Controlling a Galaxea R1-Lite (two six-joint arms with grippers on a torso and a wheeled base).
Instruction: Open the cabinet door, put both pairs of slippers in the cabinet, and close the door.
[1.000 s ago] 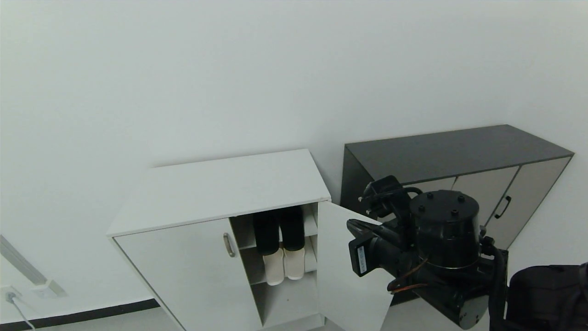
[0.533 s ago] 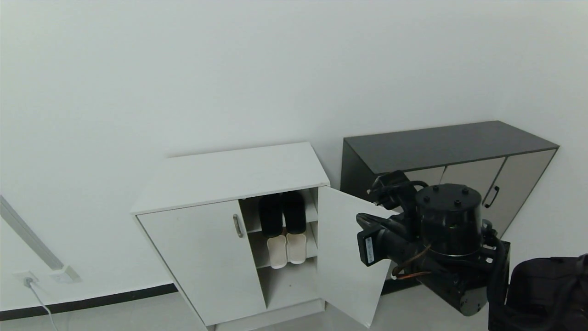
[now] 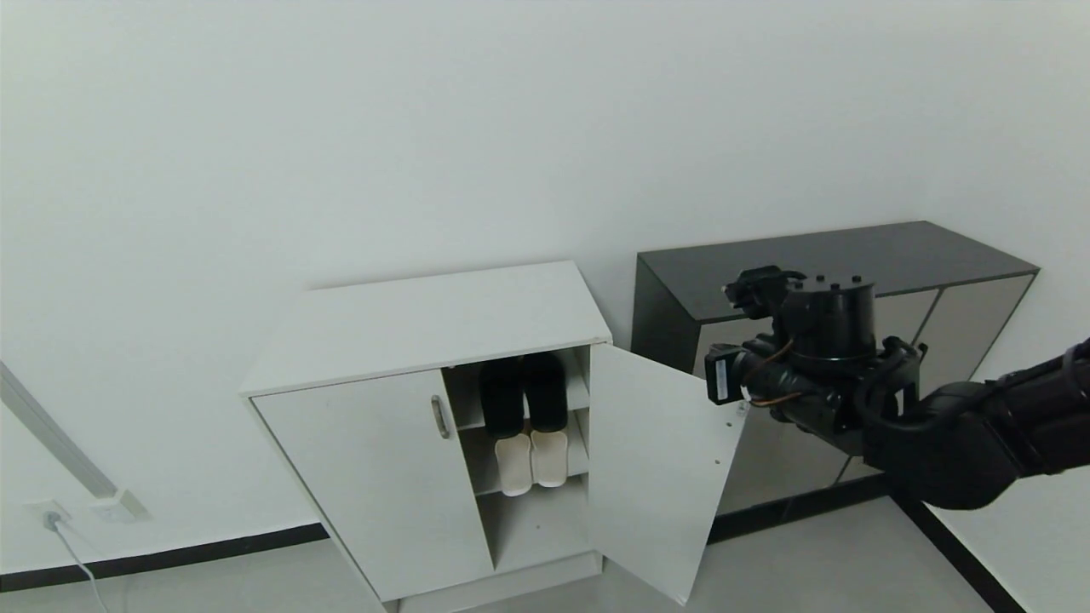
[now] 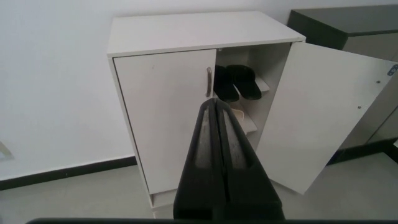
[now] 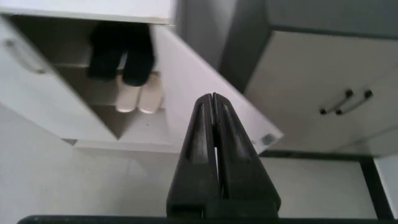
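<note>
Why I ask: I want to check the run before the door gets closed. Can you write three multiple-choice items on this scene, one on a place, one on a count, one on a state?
1. Where are the black slippers?
A. on top of the white cabinet
B. on its upper shelf, above the white slippers
C. on its lowest shelf

2. How many pairs of slippers are in the cabinet?
A. one
B. two
C. three

3. How is the cabinet's right-hand door?
A. shut
B. taken off
C. swung open

Answers:
1 B: the black pair lies on the shelf just over the white pair.
2 B: one black pair and one white pair show inside.
3 C: it stands out from the cabinet's front, while the left-hand door is shut.
</note>
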